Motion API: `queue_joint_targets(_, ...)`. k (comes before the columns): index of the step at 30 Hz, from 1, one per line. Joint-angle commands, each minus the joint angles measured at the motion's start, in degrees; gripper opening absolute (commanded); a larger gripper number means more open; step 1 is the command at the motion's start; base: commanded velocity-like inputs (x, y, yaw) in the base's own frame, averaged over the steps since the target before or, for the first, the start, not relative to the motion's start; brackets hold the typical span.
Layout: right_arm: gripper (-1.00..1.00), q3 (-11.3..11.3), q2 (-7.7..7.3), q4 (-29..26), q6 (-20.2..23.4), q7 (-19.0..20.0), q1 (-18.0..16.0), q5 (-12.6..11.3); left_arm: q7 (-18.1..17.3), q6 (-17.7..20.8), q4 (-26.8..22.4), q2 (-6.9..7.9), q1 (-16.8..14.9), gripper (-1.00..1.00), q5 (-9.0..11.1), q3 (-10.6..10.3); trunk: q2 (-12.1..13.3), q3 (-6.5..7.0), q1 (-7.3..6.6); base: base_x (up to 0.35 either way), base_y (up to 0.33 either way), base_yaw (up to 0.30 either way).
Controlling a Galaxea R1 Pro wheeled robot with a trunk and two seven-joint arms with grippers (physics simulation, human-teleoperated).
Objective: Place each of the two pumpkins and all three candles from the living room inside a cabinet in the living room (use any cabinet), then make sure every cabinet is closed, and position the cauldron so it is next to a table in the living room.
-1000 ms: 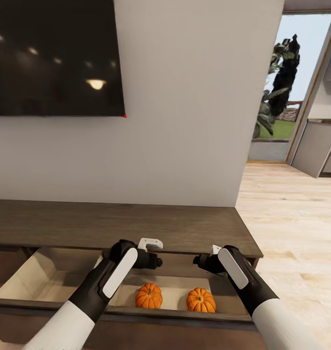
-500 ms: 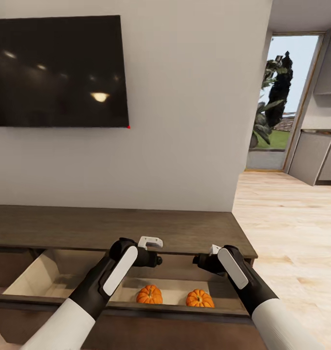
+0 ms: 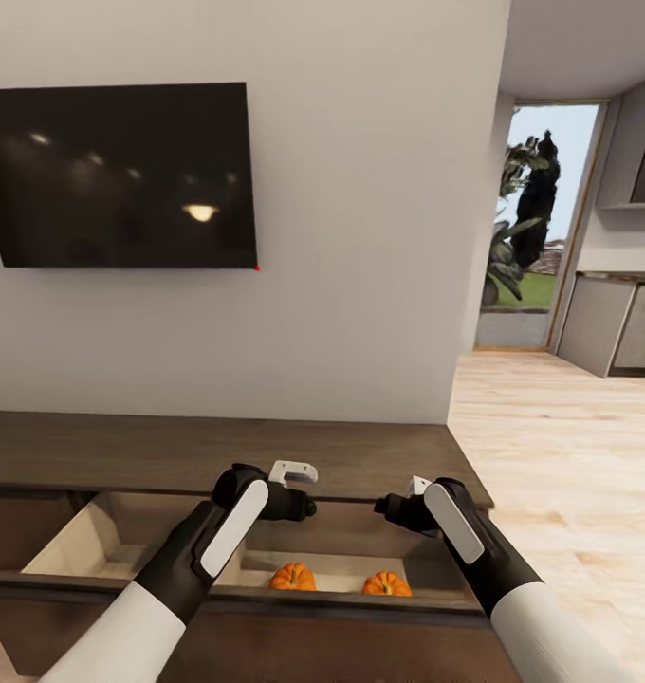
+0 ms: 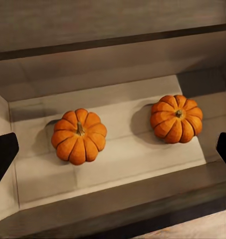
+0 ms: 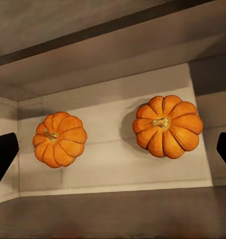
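Orange pumpkins: two, one (image 3: pixel 292 576) at the left and one (image 3: pixel 386 583) at the right, apart, both on the pale floor of the cabinet's (image 3: pixel 360 455) pulled-out drawer (image 3: pixel 228 596).
Candles, cauldron, table: not placed from these pictures.
Left gripper (image 3: pixel 294 471): hovers over the drawer, fingers spread wide, empty.
Right gripper (image 3: pixel 419 487): hovers beside it, fingers likewise spread, empty.
Surroundings: black TV (image 3: pixel 123 175) on the wall above; wood floor (image 3: pixel 550 446) runs toward a glass door.
Progress: pumpkins look done; candles come next, drawer left open to receive them.
Doing it well: lift both arms clear of the drawer's front edge before the base turns away; close the drawer only after the candles are in.
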Motion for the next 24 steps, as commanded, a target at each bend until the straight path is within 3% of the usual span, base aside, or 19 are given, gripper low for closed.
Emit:
queue_joint_targets(1, 1.00, 0.21, -0.07, -0.09, 0.01, -0.58, -0.04, -0.59, 0.60, 0.12, -0.05, 0.00, -0.04, 1.00, 0.59, -0.05, -0.01, 0.16, -0.05, -0.201, 0.000, 0.000)
queue_joint_targets(15, 1.00, 0.21, -0.06, -0.83, -0.05, -0.49, -0.04, -0.67, 0.59, 0.12, -0.18, 0.00, -0.04, 1.00, 0.64, -0.05, 0.18, 3.26, -0.41, -0.051, 0.000, 0.000)
queue_joint_targets(24, 1.00, 0.27, -0.06, -0.86, -0.05, -0.47, -0.02, -0.68, 0.59, 0.12, -0.24, 0.00, -0.04, 1.00, 0.65, -0.05, 0.30, 5.26, -0.65, -0.239, 0.042, 0.000)
